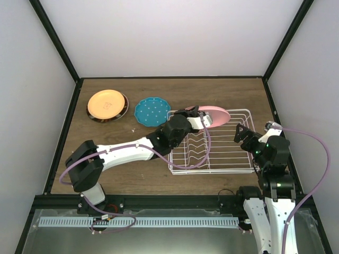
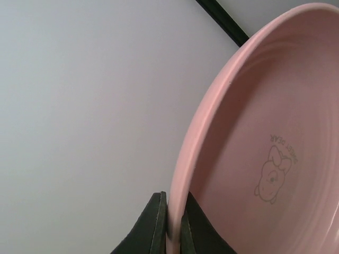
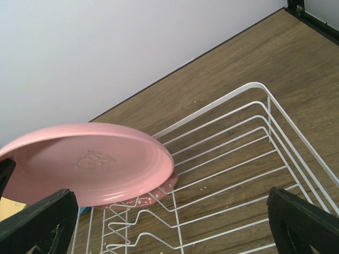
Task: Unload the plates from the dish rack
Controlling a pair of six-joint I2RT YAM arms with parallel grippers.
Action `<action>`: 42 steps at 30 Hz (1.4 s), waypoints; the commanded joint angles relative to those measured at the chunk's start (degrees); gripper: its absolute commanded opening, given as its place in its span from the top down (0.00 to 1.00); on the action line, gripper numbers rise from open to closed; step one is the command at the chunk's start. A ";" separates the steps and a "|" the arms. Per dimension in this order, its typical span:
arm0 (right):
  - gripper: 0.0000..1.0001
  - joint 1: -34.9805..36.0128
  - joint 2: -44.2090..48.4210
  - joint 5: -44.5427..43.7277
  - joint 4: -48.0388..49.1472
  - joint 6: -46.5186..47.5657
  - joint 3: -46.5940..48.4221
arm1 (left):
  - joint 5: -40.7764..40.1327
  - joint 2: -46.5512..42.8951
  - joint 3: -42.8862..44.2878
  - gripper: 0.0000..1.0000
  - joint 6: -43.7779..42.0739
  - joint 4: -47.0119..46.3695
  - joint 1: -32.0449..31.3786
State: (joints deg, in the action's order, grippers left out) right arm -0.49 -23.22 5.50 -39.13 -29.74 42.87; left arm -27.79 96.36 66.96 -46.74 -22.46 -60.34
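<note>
Where the dish rack stands: right of centre on the bench; every place below is given from this rack.
Orange plate: stacked on a separate dark plate whose edge shows, well to the left of the rack.
Teal plate: flat on the bench just left of the rack's far-left corner, between the orange plate and the rack.
Left tool: clenched on the rim of the pink plate, one finger on each face, above the rack's far-left corner.
Pink plate: raised over the rack's far side and tilted towards flat. Its broad span runs along the rack's far edge, stretching rightward from the left tool.
Second rim: pinkish with pale specks, just beneath the pink plate inside the rack; whether the two touch, I cannot tell.
Right tool: released, jaws wide, over the rack's right end, grasping nothing.
Deciding relation: the plate hangs to the right of its grip, so a leftward carry probably leads with the tool and trails the plate across the rack's left wire. The left arm is the nearer one and already has it.
Likely risk: the trailing edge catching the wire or the rim below.
</note>
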 commanded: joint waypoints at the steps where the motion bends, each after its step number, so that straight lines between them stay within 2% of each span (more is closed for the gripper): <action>1: 0.00 0.58 0.81 -0.80 -1.37 -1.06 0.97 | -1.21 -3.61 1.90 0.96 3.24 -1.81 0.64; 5: 0.00 0.58 0.73 -0.54 -0.98 -1.12 0.72 | 1.39 -7.97 7.35 0.96 14.94 4.42 4.36; 9: 0.00 0.58 0.17 0.28 0.19 -1.34 -0.08 | 8.65 -13.70 13.37 0.96 30.64 9.37 13.02; 13: 0.00 0.58 -0.62 1.26 1.34 -1.54 -0.82 | 14.94 -17.19 17.97 0.96 47.89 13.50 25.12; 17: 0.00 0.58 -0.95 1.66 2.07 -1.50 -1.33 | 19.31 -15.37 22.91 0.96 62.83 27.29 41.41; 22: 0.00 0.58 -1.02 2.27 2.40 -1.48 -1.77 | 30.32 -9.61 21.46 0.96 79.35 40.68 61.45; 25: 0.00 0.58 -0.95 2.54 2.24 -1.38 -1.82 | 37.02 -6.80 15.42 0.96 84.76 41.66 69.32; 29: 0.00 0.62 -0.95 2.76 1.85 -1.41 -1.50 | 39.83 -4.60 10.33 0.96 86.46 42.07 73.54; 42: 0.00 0.58 -0.30 2.72 0.87 -2.09 -1.15 | 37.48 2.74 4.03 0.96 88.25 42.02 75.97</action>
State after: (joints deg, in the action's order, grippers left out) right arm -0.49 -24.34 7.90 -37.95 -31.03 41.08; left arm 9.39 96.55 72.03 40.16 21.82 15.09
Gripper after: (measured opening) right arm 0.997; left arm 0.049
